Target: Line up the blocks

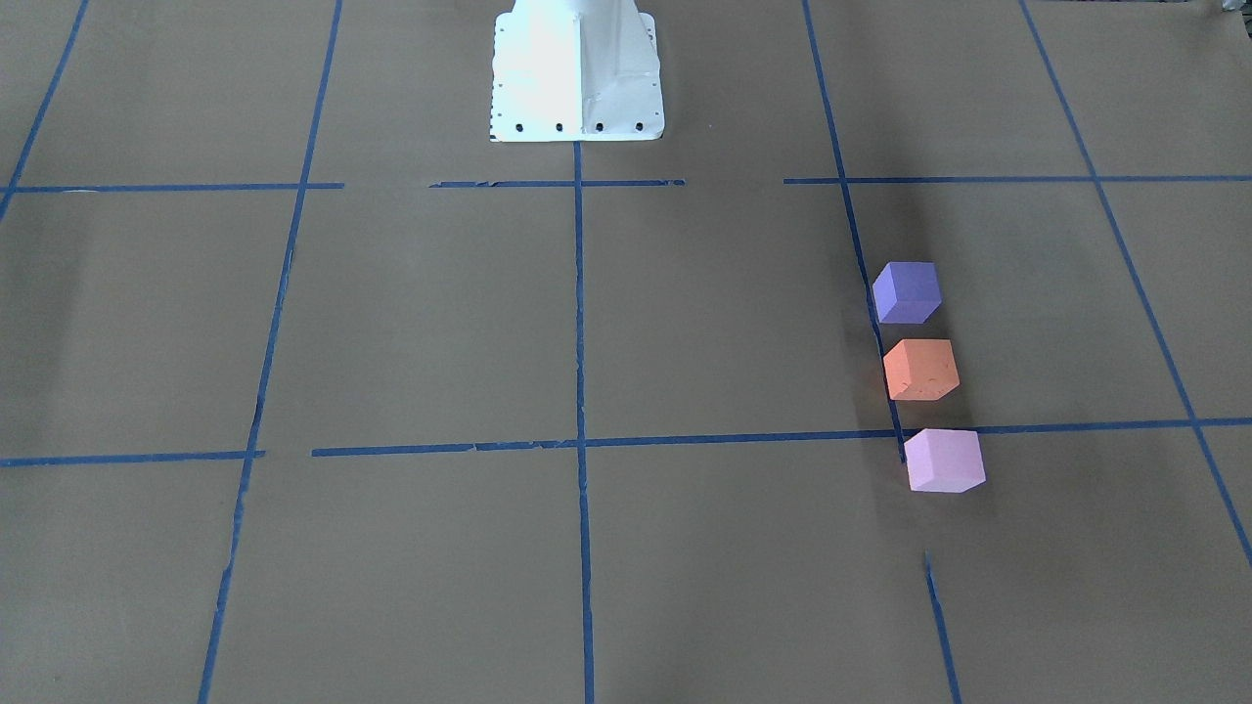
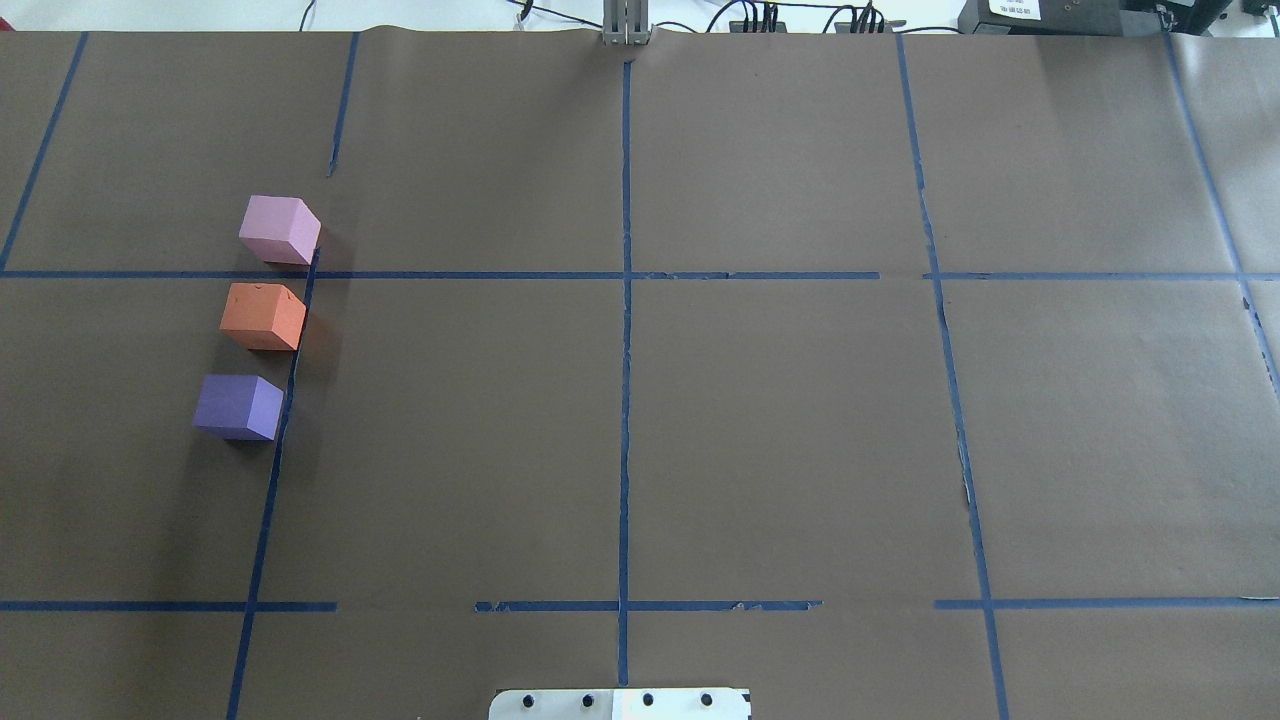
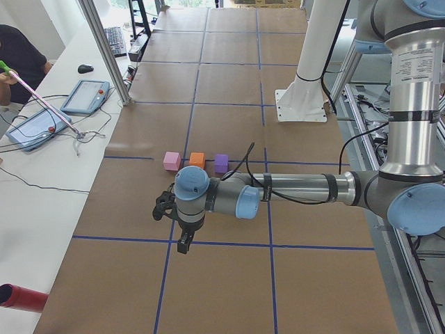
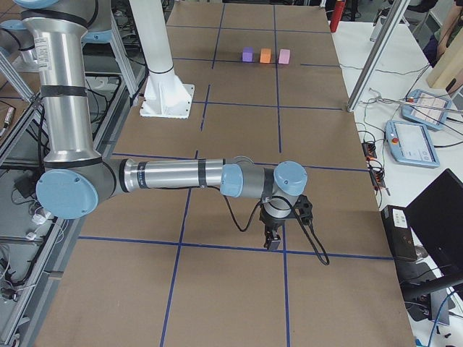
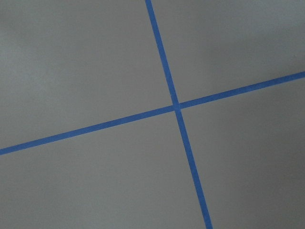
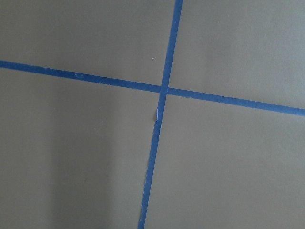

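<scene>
The three blocks stand in a straight row along a blue tape line on the robot's left side of the table. The pale pink block [image 2: 280, 229] is farthest from the robot, the orange block [image 2: 264, 316] in the middle, the dark purple block [image 2: 238, 406] nearest. Small gaps separate them. They also show in the front view: purple [image 1: 908, 291], orange [image 1: 920, 370], pink [image 1: 944, 460]. My left gripper [image 3: 184, 243] shows only in the left side view, away from the blocks, pointing down. My right gripper [image 4: 273, 242] shows only in the right side view, far from them. I cannot tell whether either is open or shut.
Brown paper with a blue tape grid [image 2: 625, 400] covers the table. The white robot base [image 1: 577, 73] stands at the table's robot-side edge. Both wrist views show only tape crossings [image 5: 175, 106] [image 6: 163, 88]. An operator's bench with tablets [image 3: 85, 96] runs along the far side.
</scene>
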Controlling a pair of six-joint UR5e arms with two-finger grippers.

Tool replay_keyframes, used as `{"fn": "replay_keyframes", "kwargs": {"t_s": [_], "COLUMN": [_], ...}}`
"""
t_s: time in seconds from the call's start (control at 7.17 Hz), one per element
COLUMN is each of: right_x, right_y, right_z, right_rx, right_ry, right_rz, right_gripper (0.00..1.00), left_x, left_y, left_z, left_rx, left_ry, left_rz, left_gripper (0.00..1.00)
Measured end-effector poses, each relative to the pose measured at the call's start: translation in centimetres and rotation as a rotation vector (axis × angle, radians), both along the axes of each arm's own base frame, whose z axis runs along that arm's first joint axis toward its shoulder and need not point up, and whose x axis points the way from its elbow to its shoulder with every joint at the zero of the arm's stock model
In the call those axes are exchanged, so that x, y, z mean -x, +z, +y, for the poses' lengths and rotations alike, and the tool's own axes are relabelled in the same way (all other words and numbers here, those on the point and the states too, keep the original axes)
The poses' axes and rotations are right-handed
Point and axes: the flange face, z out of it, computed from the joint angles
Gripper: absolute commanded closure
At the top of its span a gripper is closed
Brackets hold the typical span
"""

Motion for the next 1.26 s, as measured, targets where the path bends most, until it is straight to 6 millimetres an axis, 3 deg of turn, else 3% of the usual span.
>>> {"fn": "replay_keyframes", "kwargs": {"t_s": [0.56,1.26], "right_x": [0.0,0.0], "right_y": [0.0,0.0], "right_z": [0.0,0.0], "right_rx": [0.000,0.000], "right_ry": [0.000,0.000], "right_rz": [0.000,0.000], "right_gripper": [0.00,0.00], "left_x": [0.7,0.8], "left_y": [-0.8,-0.7], "left_z": [-1.1,-0.5], "left_rx": [0.131,0.169], "left_ry": [-0.020,-0.024], "left_rz": [0.064,0.065], "left_gripper": [0.00,0.00]}}
